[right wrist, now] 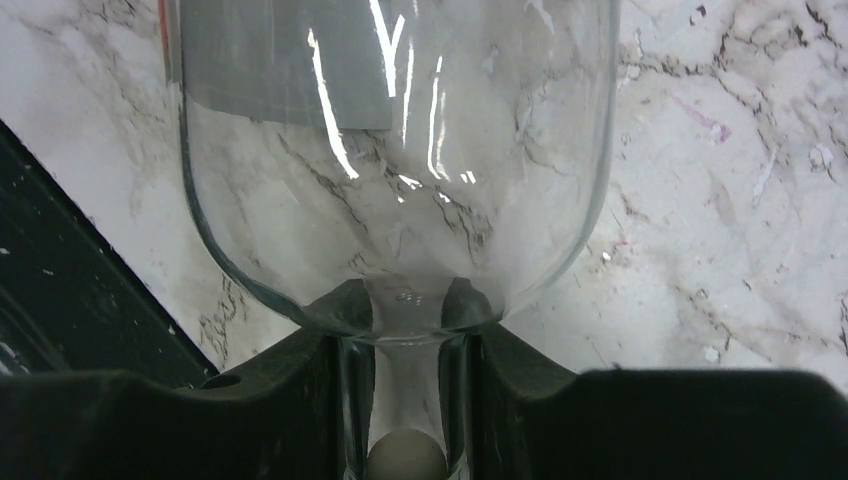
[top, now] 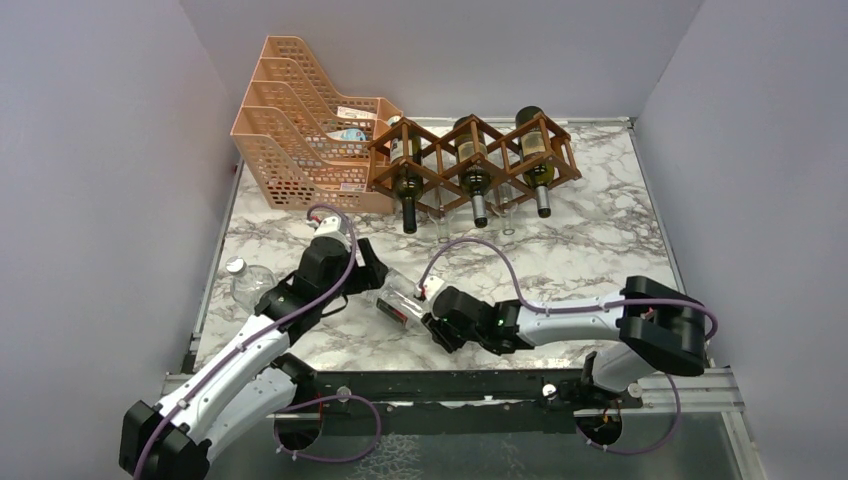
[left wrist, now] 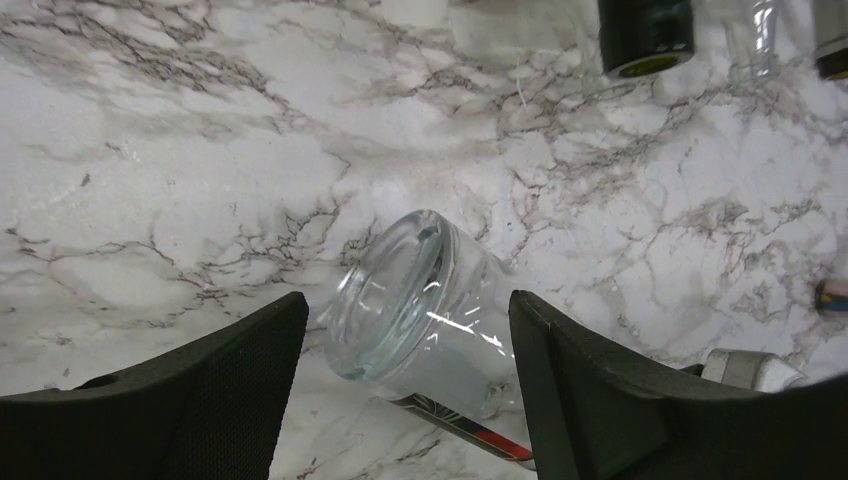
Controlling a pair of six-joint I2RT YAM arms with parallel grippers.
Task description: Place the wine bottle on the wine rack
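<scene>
Where the top view is taken first: wine bottle, clear glass, lying on its side on the marble worktop between the two arms, well apart from the wine rack at the far edge. The rack carries three dark bottles, necks toward the arms. Left hand is at the bottle's base end and right hand at its neck end; neither grip is legible from here. A peach file tray stands beside the rack, and a second clear bottle stands near the left arm.

Left wrist view: the thick round base sits between the two fingers, which are spread, worktop showing on either side. They appear to touch nothing. A striped label edge shows under the body.

Right wrist view: fingers pressed together on the neck just below the shoulder, pinching it. This alone confirms the hold.

Handling, as judged: rigid, smooth, likely slippery, breakable, and light if empty as it looks. A neck pinch alone may let the body swing, so the base wants support
</scene>
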